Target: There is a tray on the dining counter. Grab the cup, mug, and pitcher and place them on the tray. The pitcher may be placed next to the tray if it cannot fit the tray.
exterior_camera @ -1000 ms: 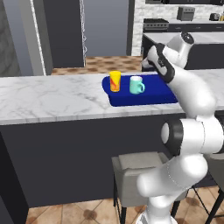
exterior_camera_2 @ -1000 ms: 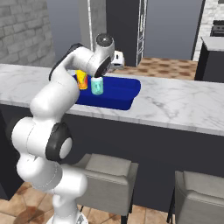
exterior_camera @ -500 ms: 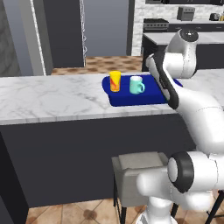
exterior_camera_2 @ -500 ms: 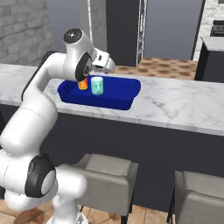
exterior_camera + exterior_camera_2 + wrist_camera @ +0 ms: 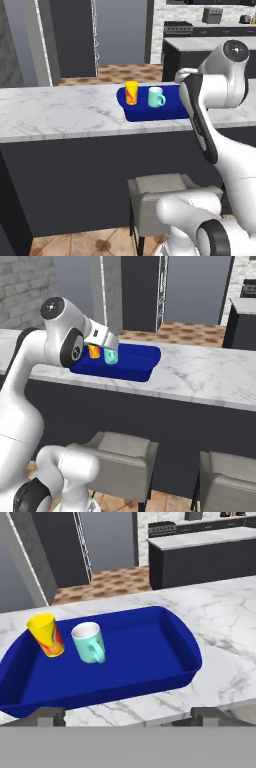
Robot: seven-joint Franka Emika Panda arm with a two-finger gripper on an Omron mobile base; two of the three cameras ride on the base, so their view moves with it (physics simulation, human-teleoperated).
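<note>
The dark blue tray lies on the dining counter. In its left part the yellow cup stands upright, and the teal mug stands just right of it, apart from it. My gripper hovers over the counter's near edge in front of the tray, open and holding nothing. From the left base camera the cup and mug show on the tray, whose right end my arm covers. The pitcher is out of view.
Grey stools stand under the counter. A dark-based counter stands behind across a wood floor. Tall dark cabinets rise at the back. Bare marble stretches right of the tray.
The arm has swung and the hand has drawn back from above the tray to the counter's near side. The jaws stay open. Cup and mug have not moved.
</note>
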